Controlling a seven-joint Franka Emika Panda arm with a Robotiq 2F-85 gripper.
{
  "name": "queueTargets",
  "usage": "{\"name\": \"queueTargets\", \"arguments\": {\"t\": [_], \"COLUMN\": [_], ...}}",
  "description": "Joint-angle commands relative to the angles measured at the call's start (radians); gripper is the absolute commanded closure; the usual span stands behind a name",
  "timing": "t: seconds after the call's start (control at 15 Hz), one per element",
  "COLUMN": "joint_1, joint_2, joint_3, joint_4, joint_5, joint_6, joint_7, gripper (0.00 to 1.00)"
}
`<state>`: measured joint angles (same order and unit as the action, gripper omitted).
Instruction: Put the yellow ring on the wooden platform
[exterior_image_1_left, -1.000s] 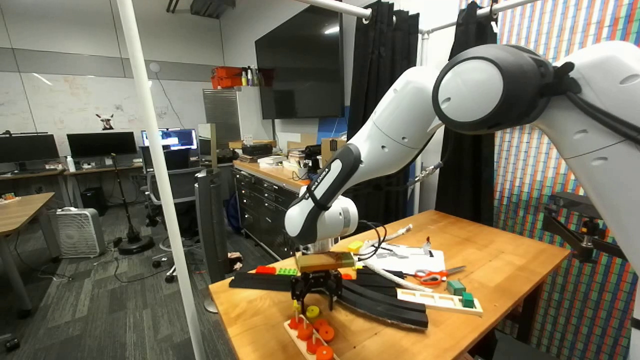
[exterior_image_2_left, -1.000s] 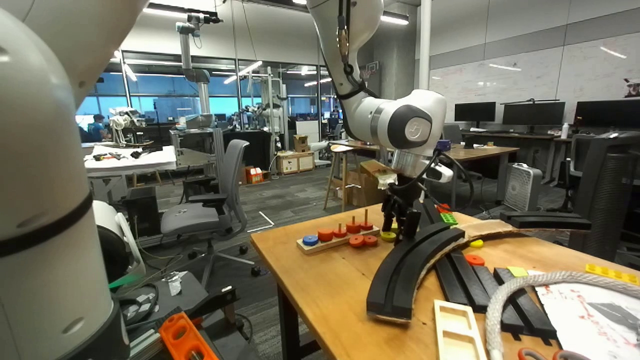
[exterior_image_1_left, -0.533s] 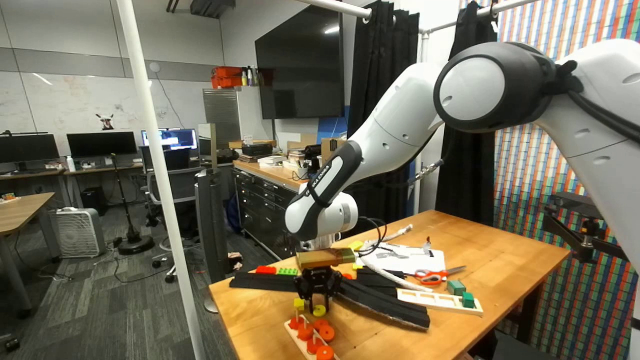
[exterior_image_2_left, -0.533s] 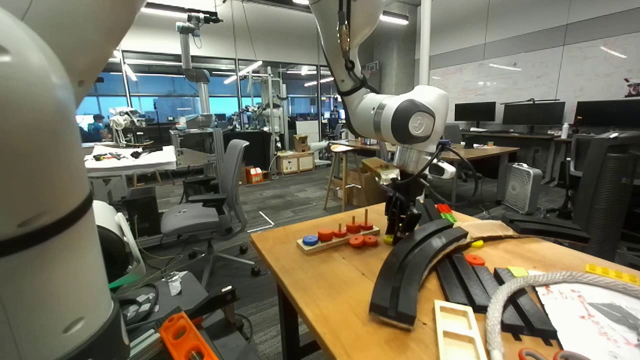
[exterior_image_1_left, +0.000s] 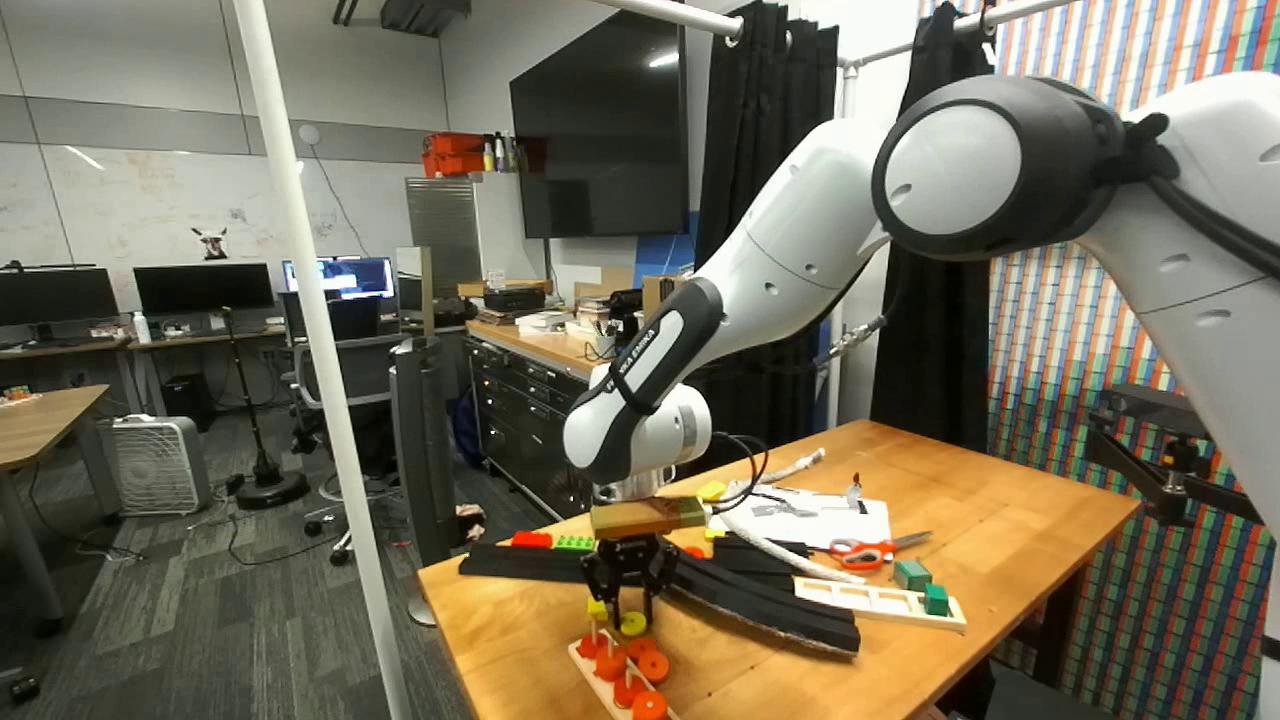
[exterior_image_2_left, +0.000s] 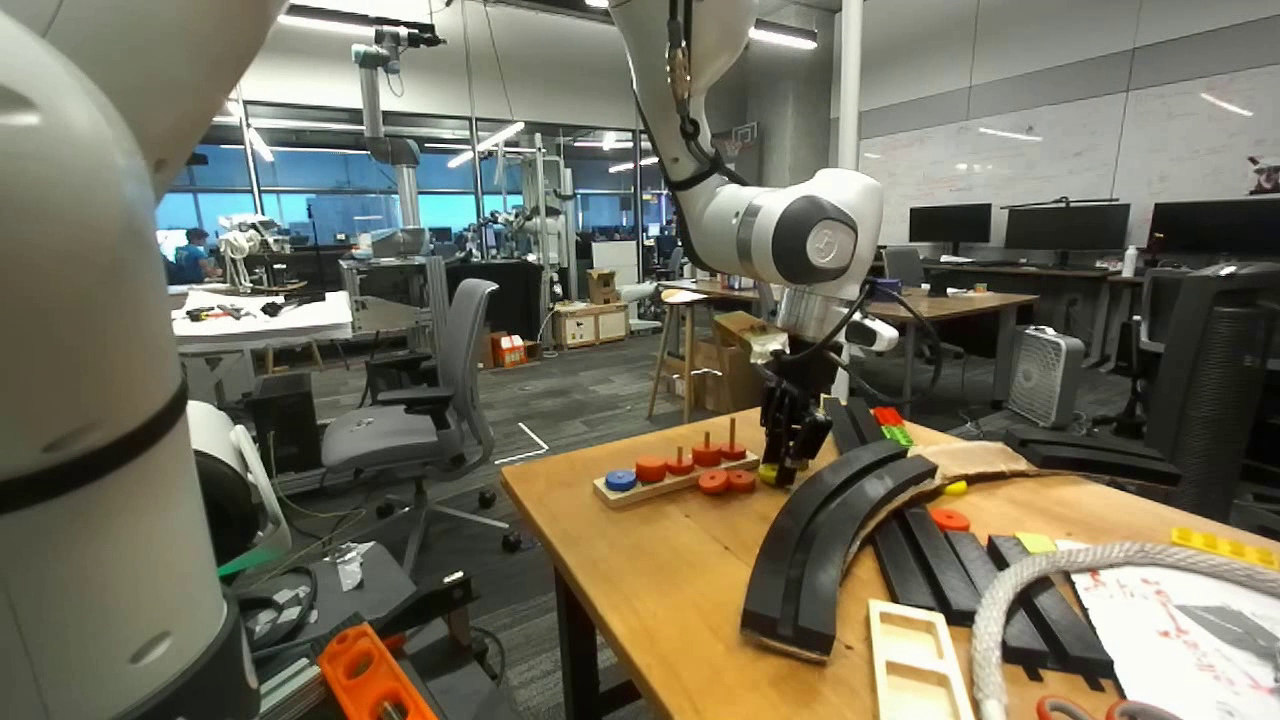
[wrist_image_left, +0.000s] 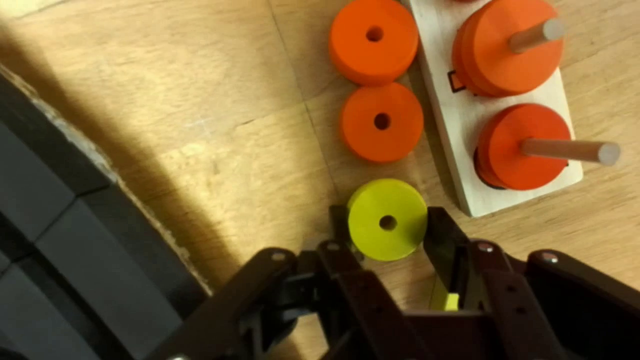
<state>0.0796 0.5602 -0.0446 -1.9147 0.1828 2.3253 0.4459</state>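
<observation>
In the wrist view the yellow ring (wrist_image_left: 371, 212) has its top face and centre hole in sight, with a black fingertip (wrist_image_left: 440, 222) pressed on either side. My gripper (wrist_image_left: 389, 218) is shut on this ring. Whether it touches the table or hangs just above I cannot tell. The wooden platform (wrist_image_left: 457, 125), a pale narrow board, lies close to the right of the ring, bearing pegs with orange-red rings. In both exterior views the ring (exterior_image_1_left: 633, 625) shows under my gripper (exterior_image_2_left: 785, 474), beside the end of the platform (exterior_image_2_left: 650, 490).
Two loose orange rings (wrist_image_left: 382, 137) lie between the held ring and the platform's far part. Black curved track (exterior_image_1_left: 770, 610) runs along the gripper's other side. A small yellow block (exterior_image_1_left: 597, 608) stands very near the fingers. A blue ring (exterior_image_2_left: 620, 480) sits on the platform's far end.
The jaws were open around the ring one second ago and have shut on it. Ring and gripper have since shifted slightly together toward the platform. The black track has moved a little.
</observation>
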Motion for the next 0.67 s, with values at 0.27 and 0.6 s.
{"name": "queueTargets", "arguments": {"t": [0.27, 0.6], "joint_1": [0.064, 0.073], "joint_2": [-0.154, -0.215], "joint_3": [-0.009, 0.013], "joint_4": [-0.124, -0.166], "joint_5": [-0.067, -0.077], "joint_6": [0.046, 0.072], "joint_7": [0.054, 0.028], "gripper": [0.78, 0.78]}}
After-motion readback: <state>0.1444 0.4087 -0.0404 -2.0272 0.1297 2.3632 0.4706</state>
